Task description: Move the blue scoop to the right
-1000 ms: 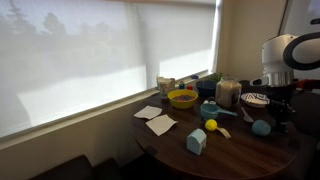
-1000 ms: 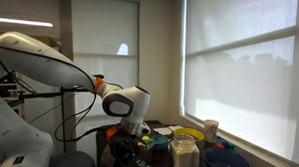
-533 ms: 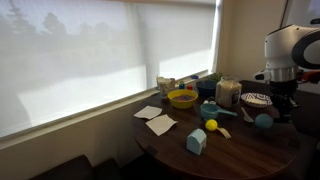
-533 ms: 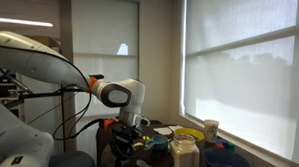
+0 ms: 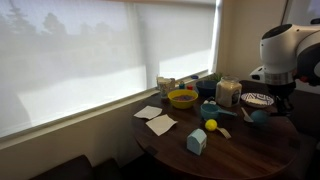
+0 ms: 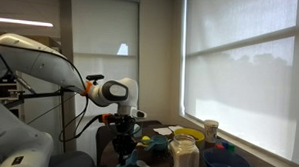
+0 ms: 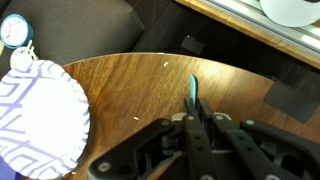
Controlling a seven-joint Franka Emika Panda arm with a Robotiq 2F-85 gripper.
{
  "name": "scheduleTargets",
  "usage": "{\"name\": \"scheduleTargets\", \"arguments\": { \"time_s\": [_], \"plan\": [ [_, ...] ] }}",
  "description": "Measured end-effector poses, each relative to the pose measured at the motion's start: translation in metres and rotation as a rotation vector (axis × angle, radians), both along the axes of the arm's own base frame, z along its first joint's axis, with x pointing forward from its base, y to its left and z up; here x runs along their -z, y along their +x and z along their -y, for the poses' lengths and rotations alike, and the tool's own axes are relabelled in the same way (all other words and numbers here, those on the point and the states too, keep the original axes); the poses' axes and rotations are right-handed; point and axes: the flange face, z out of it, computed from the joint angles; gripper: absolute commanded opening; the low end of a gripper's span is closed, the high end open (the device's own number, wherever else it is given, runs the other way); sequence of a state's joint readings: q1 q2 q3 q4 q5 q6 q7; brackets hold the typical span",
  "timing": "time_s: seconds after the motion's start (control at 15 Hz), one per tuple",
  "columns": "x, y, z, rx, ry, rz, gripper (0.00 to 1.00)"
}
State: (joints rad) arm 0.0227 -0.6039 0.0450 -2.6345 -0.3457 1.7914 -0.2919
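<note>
Wrist view: the pincer (image 7: 197, 115) is clenched on the scoop (image 7: 192, 88), which shows as a thin blue edge just right of frame centre against the brown counter (image 7: 130, 85). A patterned plate (image 7: 35, 115) lies at the left edge.

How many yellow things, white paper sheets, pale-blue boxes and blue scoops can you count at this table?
yellow things: 2 (yellow bowl, yellow ball)
white paper sheets: 2
pale-blue box: 1
blue scoop: 1, held in the gripper
total: 6
</note>
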Motion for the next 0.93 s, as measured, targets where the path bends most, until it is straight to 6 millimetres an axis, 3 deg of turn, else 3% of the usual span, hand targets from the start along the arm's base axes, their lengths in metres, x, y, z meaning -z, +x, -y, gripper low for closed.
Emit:
{"name": "scheduleTargets", "arguments": {
  "time_s": [0.4, 0.47, 0.93],
  "plan": [
    [0.007, 0.002, -0.023, 0.12, -0.066, 0.057, 0.02],
    [0.01, 0.002, -0.025, 0.14, -0.075, 0.06, 0.07],
    [0.014, 0.009, -0.028, 0.192, -0.09, 0.069, 0.07]
  ]
}}
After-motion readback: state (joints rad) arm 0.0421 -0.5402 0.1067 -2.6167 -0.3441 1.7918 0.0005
